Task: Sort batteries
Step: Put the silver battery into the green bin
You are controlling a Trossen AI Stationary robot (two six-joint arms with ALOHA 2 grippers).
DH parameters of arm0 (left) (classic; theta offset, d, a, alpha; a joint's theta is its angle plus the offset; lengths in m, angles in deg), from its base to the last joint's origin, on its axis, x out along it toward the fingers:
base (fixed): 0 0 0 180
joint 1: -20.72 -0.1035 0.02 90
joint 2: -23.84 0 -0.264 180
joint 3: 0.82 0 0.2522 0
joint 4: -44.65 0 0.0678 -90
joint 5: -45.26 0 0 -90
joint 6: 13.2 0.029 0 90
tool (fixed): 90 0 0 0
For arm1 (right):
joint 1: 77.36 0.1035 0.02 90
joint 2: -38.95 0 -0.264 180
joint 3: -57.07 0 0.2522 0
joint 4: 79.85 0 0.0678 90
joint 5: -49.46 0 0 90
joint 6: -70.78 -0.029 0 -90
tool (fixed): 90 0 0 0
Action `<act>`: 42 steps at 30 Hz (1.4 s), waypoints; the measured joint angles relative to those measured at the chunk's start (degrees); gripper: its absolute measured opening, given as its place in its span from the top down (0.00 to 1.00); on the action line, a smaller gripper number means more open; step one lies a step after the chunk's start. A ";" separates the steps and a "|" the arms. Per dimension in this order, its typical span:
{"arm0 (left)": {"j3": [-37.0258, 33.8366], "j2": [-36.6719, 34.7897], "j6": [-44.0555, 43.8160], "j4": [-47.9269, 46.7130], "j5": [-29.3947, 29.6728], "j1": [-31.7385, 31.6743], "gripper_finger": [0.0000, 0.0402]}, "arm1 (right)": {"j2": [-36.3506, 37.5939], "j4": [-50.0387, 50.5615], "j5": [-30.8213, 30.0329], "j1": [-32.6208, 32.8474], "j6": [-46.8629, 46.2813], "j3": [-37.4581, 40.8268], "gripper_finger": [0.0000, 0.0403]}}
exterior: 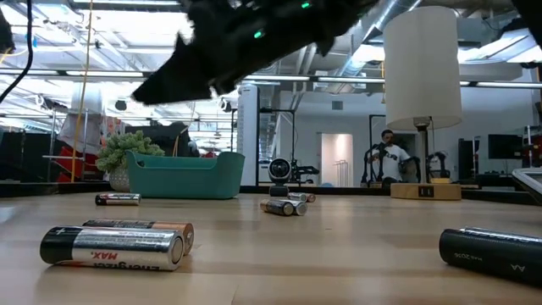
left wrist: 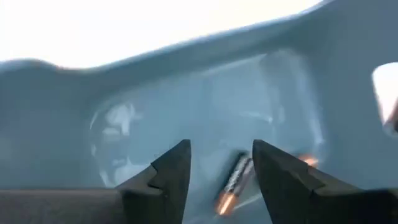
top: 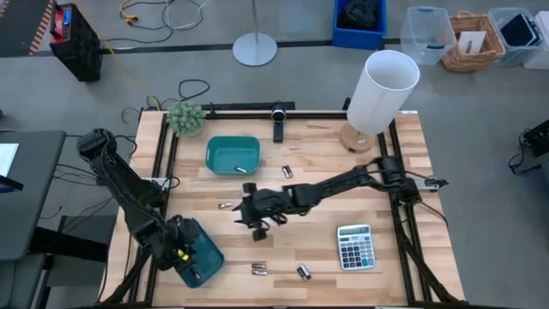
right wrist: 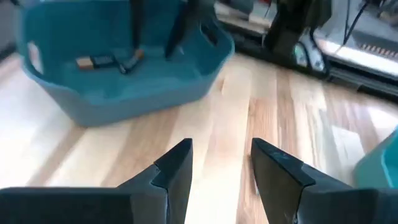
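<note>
Two teal bins hold some batteries; several others lie loose on the surface around the grey calculator. The left claw, spread, hovers over a battery inside the bin far left of the calculator. The right claw, spread and empty, hovers mid-surface.

Small dark-and-silver batteries lie scattered flat on the table, some in bins

From above, I could make out the left gripper over the near bin. At desk level a dark blurred arm filled the top, cut off by the edge. A battery ran off the right edge.
</note>
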 joint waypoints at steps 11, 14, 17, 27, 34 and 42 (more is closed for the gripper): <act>4.48 -0.02 12.25 4.00 9.18 2.43 0.60 | -12.78 13.14 4.85 -3.44 1.44 -17.60 0.55; 5.58 -0.04 15.26 4.18 13.76 3.30 0.60 | -16.04 15.25 4.97 -4.09 1.72 -21.13 0.55; 6.01 -0.02 17.46 4.77 16.91 4.02 0.60 | -18.74 16.94 4.94 -4.79 1.42 -24.16 0.55; 6.01 -0.02 19.07 5.84 18.93 4.43 0.60 | -20.99 18.90 4.94 -6.65 0.37 -27.59 0.55; 6.01 0.00 20.86 5.96 20.86 4.43 0.60 | -22.03 19.63 5.10 -6.98 -0.16 -27.62 0.55; 6.01 0.00 21.57 5.80 21.35 4.43 0.60 | -22.72 19.91 5.12 -7.34 -2.28 -27.57 0.56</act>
